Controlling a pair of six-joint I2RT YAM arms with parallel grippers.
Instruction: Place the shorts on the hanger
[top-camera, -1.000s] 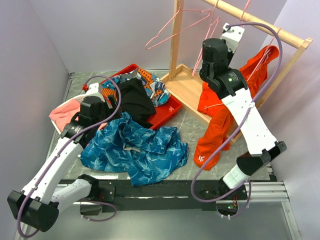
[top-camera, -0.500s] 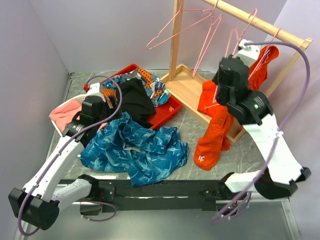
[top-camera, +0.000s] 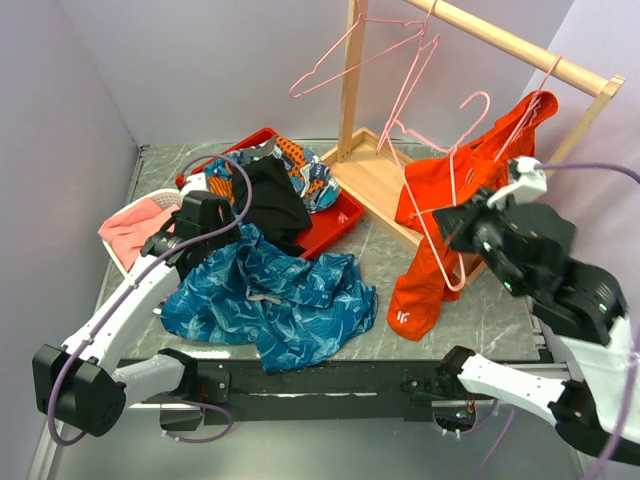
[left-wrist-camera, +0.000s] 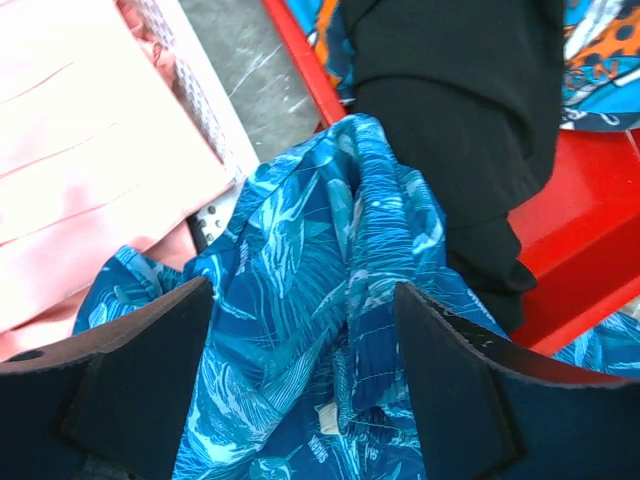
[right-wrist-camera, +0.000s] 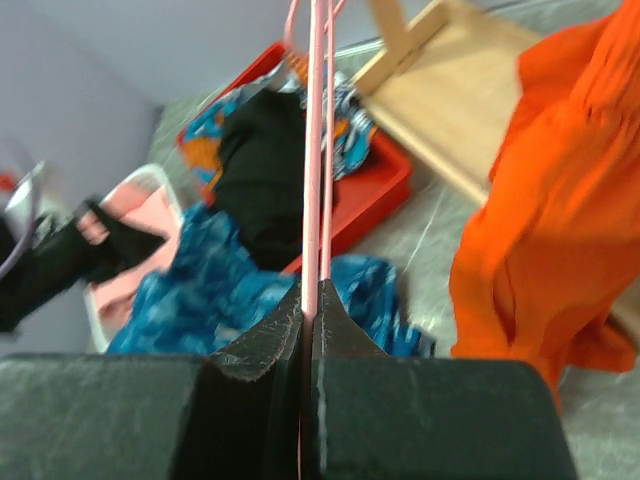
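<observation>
Toward the worktop's front-left corner the shorts (top-camera: 270, 300) lie heaped. The left tool (left-wrist-camera: 300, 310) gapes over a raised fold, likely to pinch it. The right tool (right-wrist-camera: 312, 300), clenched on the hanger (right-wrist-camera: 317, 150), holds it aloft, ready for them.

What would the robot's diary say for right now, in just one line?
left gripper: open over the shorts | right gripper: shut on the hanger | shorts: heaped on table, not yet hung

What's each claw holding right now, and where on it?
Right claw: shut on the hanger, pinching one of its wires. Left claw: open over the shorts, holding nothing.
</observation>
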